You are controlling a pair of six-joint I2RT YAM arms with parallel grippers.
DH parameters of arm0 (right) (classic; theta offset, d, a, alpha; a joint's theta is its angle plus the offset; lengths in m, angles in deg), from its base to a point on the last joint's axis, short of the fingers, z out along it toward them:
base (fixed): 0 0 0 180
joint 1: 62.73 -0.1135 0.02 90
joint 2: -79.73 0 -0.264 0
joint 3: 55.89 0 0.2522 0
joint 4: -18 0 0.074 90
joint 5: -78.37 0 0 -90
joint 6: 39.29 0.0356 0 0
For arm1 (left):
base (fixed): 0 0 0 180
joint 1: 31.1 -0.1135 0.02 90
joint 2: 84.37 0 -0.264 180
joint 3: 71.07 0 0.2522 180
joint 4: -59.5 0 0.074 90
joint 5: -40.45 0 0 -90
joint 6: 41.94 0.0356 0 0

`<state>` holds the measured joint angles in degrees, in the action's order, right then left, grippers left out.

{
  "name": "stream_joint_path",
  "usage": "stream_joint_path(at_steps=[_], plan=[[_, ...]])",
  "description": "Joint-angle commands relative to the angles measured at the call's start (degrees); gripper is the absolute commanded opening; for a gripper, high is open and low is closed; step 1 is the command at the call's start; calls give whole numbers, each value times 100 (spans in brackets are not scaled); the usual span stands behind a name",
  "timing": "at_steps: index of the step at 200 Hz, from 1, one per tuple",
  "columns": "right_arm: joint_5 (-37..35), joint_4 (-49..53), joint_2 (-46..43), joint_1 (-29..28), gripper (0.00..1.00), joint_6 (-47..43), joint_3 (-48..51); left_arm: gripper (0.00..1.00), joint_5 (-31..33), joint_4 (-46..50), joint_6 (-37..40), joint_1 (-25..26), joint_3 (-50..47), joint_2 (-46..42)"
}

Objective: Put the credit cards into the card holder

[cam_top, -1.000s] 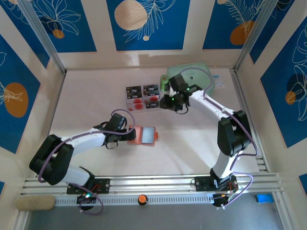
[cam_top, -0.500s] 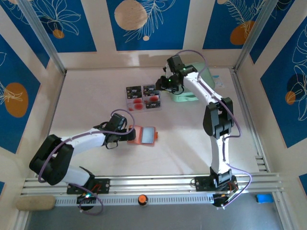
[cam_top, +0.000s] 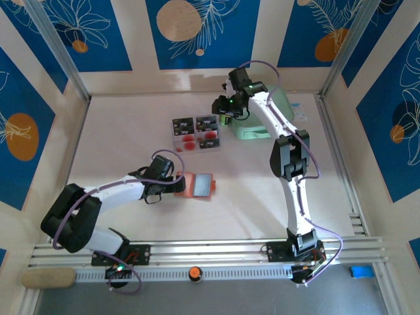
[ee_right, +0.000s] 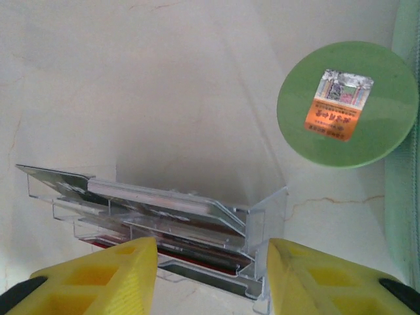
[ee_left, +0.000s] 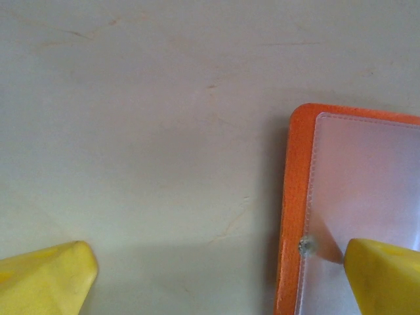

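Across the tabletop, cards far back, holder near me: plenty of room for a slip.
My right claw hangs half-spread and empty over the clear stand, just beside the mint-green pouch. If I drop in crooked, I reckon I'll pinch the stand's wall or shove the whole rack toward the pouch. The card holder lies open near the middle. My left claw is spread wide across its orange edge, one finger over the pocket by the snap button. I cannot tell if that finger presses down, so the holder may skate. The credit cards sit packed close, so I could lift two at once.
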<state>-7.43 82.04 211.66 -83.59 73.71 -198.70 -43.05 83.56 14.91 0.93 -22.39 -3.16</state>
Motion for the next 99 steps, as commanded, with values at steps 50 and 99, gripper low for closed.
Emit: stream_joint_path(at_steps=[50, 99], plan=[[83, -167, -89, -955, 48, -78, -90, 100, 158, 549, -163, -4, -165, 161], [227, -275, 565, -1637, 48, 19, -886, 100, 147, 534, -172, 5, -248, 46]])
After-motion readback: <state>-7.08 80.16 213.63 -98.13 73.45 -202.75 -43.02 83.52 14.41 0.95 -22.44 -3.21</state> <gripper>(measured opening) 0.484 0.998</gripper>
